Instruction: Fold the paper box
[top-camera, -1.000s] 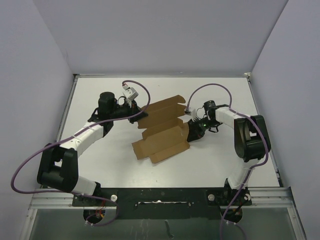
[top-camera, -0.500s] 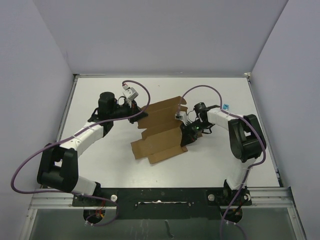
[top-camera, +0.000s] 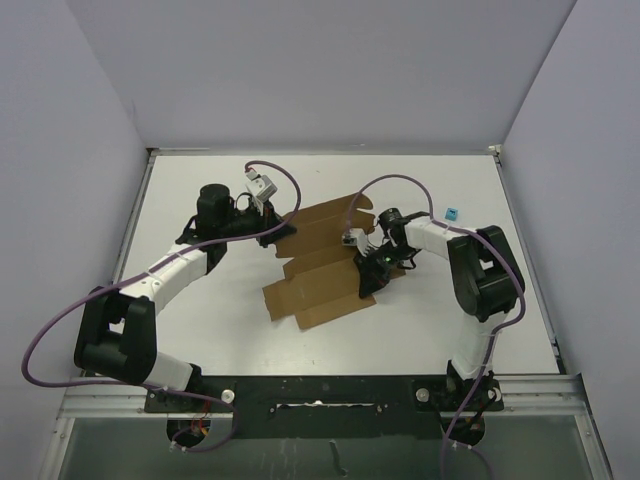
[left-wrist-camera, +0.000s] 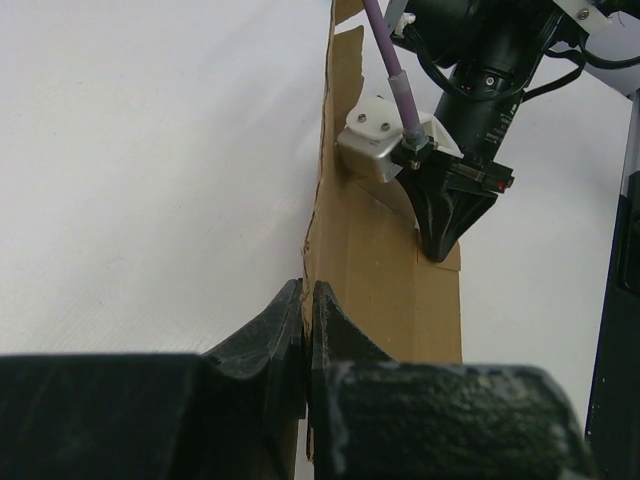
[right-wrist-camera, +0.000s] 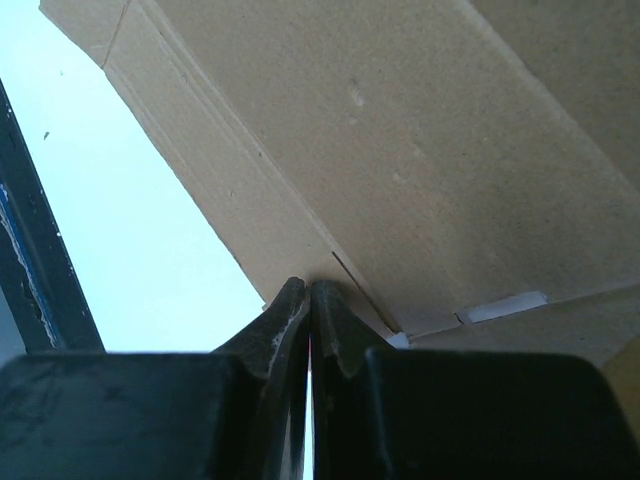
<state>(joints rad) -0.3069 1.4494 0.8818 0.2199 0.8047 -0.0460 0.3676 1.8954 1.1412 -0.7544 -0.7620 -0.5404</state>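
The paper box is a brown die-cut cardboard sheet mid-table, its left back part held up off the table and its right flaps tilted up. My left gripper is shut on the sheet's left edge; in the left wrist view the thin edge sits pinched between the fingers of that gripper, and the paper box stretches away from them. My right gripper is shut with nothing in it. Its closed tips press against the raised right side. In the right wrist view this gripper touches the brown panel of the paper box.
A tiny blue cube lies on the white table behind the right arm. Grey walls close in the left, right and back sides. A black rail runs along the near edge.
My right gripper has moved left into the sheet's right side, and the right flap now shows sticking out past the gripper. The blue cube has come into view. The left arm has stayed put.
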